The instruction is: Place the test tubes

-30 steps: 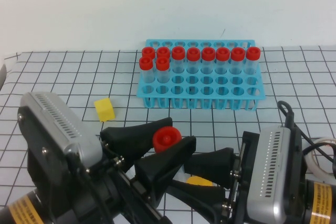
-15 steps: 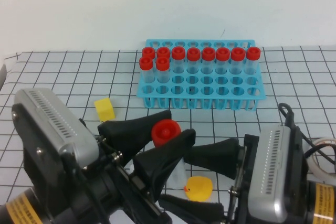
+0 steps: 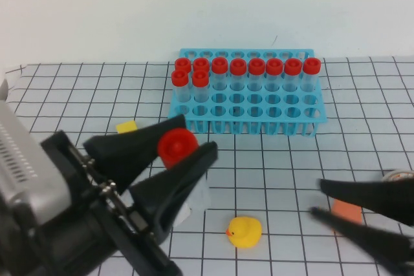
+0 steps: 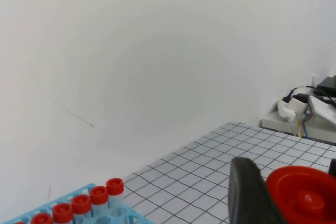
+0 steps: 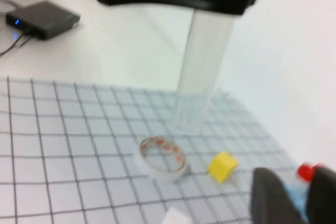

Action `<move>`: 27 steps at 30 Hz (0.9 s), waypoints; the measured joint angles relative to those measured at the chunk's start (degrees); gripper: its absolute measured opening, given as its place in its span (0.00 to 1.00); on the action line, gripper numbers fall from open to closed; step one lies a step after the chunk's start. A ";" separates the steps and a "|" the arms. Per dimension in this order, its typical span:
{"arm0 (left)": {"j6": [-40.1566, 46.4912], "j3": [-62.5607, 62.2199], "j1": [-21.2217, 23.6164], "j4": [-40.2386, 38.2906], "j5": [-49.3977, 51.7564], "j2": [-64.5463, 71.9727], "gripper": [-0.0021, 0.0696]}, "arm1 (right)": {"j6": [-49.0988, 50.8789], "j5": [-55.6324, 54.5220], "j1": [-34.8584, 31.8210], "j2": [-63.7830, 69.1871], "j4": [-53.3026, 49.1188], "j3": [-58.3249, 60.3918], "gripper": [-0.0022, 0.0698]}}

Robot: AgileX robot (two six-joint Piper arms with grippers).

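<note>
My left gripper (image 3: 189, 140) is shut on a clear test tube with a red cap (image 3: 176, 148), held upright above the near left of the table. In the left wrist view the cap (image 4: 307, 198) sits between the jaws of the left gripper (image 4: 292, 179). The tube's clear body (image 5: 202, 72) hangs down in the right wrist view. A blue rack (image 3: 304, 119) at the back holds several red-capped tubes (image 3: 257, 67). My right gripper (image 3: 336, 208) is open and empty at the near right, well apart from the held tube; it shows again in its own wrist view (image 5: 296, 203).
A yellow toy duck (image 3: 244, 232) sits on the grid mat near the front. A yellow cube (image 3: 126, 125) peeks out behind my left gripper. An orange object (image 3: 347, 213) lies behind my right fingers. A tape roll (image 5: 161, 157) and a black box (image 5: 44, 18) show in the right wrist view.
The right gripper has let go of the tube and drawn back to the right. The left gripper has risen and shifted left with the tube.
</note>
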 joint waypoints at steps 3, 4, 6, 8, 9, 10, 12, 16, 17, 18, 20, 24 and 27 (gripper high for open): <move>4.22 0.00 0.00 -2.98 0.00 -1.35 0.39 | 14.28 0.07 0.00 -6.20 -14.56 0.00 0.13; 6.07 0.00 0.00 -4.21 0.00 -1.96 0.39 | 19.73 -0.71 0.00 -8.22 -19.76 0.00 0.09; 9.98 0.00 0.00 -6.70 0.00 -2.97 0.39 | 27.55 -2.46 0.00 -11.96 -24.98 0.24 0.06; 13.99 0.00 0.00 -9.69 0.12 -4.05 0.39 | 31.72 -3.62 0.00 -15.33 -27.53 1.29 0.04; 16.06 0.00 0.00 -11.46 0.12 -4.55 0.39 | 32.59 -3.71 0.00 -16.47 -28.15 2.07 0.04; 17.99 0.00 0.00 -13.12 0.20 -5.01 0.39 | 33.30 -3.33 0.00 -17.71 -28.56 3.01 0.04; 21.96 0.00 0.00 -16.43 0.47 -5.78 0.39 | 33.68 -1.08 0.00 -19.67 -29.10 4.78 0.03; 28.80 0.00 0.00 -21.01 1.02 -6.56 0.39 | 30.83 9.69 0.00 -22.37 -29.20 8.45 0.03; 29.73 0.00 0.00 -21.67 1.08 -6.56 0.39 | 29.32 13.31 0.00 -22.65 -29.20 9.17 0.03; 30.51 0.00 0.00 -22.22 1.08 -6.56 0.39 | 28.06 17.01 0.00 -22.71 -29.20 9.72 0.03; 31.28 0.00 0.00 -23.32 1.22 -6.56 0.39 | 24.78 24.72 0.00 -22.71 -28.92 11.08 0.03; 32.82 0.00 0.00 -25.11 1.84 -6.56 0.39 | 12.37 39.63 0.00 -22.05 -20.81 13.24 0.03; 35.45 0.00 0.00 -26.82 2.33 -6.56 0.39 | -1.35 50.53 0.00 -21.55 -6.83 13.24 0.03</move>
